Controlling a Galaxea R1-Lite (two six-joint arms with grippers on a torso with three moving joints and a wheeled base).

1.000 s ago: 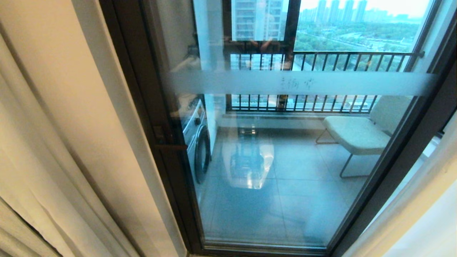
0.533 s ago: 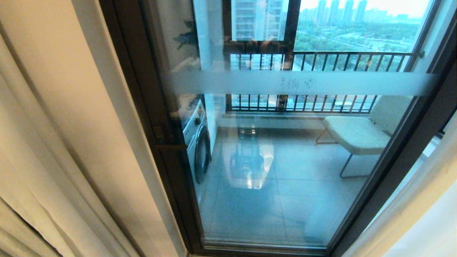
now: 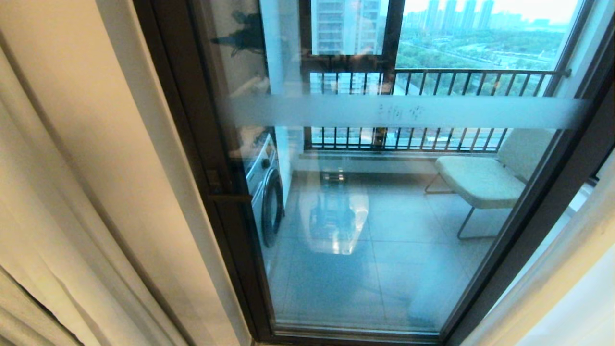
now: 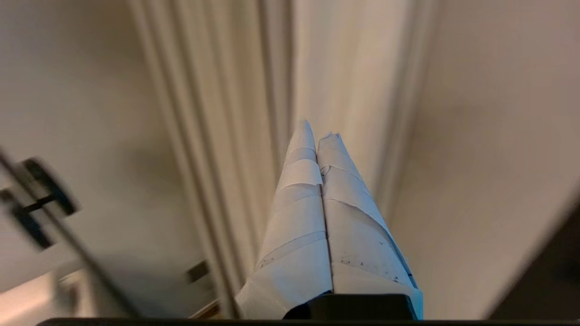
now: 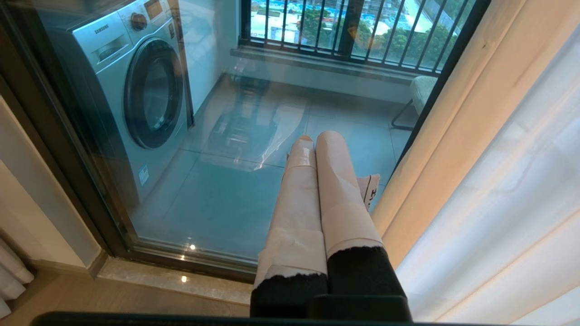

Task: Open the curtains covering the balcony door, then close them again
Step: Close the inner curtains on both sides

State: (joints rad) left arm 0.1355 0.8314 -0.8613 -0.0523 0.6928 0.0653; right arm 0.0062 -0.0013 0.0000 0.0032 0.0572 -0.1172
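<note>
Curtains (image 3: 72,182) drawn aside to both edges of the bare balcony door (image 3: 384,202), closing step apparently next: left gripper (image 4: 317,136), fingers pressed together and empty, pointed into cream pleats on the left side, needing to part before taking hold; right gripper (image 5: 317,138) likewise shut, parked low.

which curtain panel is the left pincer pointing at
The cream curtain on the door's left side; the shut left pincer faces its pleats, not the right-hand panel.

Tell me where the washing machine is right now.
The washing machine stands on the balcony behind the balcony door glass, at head view's left, opposite the chair.
</note>
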